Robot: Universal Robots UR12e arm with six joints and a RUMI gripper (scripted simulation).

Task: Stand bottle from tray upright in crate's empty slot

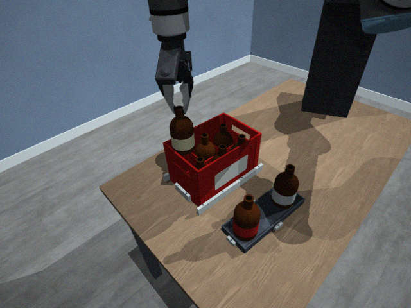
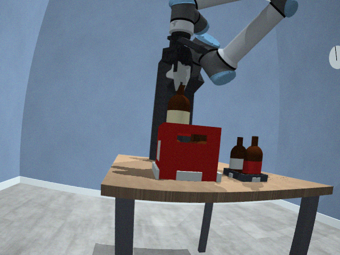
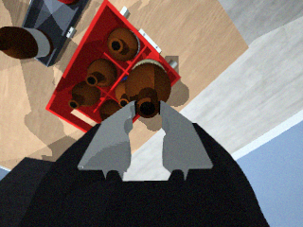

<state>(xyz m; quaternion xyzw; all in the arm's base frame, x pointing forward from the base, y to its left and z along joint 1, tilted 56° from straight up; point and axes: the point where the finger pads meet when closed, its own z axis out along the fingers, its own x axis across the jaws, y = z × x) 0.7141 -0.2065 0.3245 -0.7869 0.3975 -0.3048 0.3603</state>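
Note:
My gripper [image 1: 179, 105] is shut on the neck of a brown bottle with a cream label [image 1: 181, 131] and holds it upright. The bottle hangs over the far left corner slot of the red crate [image 1: 212, 158], its lower part dipping into the crate. In the exterior view the cream-label bottle [image 2: 178, 107] stands out above the crate's rim [image 2: 188, 152]. In the wrist view the bottle's mouth [image 3: 147, 108] sits between my fingers, above the crate [image 3: 111, 78]. Several brown bottles fill the other slots. The dark tray [image 1: 263, 217] holds a red-label bottle [image 1: 246, 217] and a white-label bottle [image 1: 285, 186].
The crate sits on white corner brackets near the table's left edge. The tray lies to its right, toward the front. The arm's dark base column [image 1: 335, 59] stands at the back of the table.

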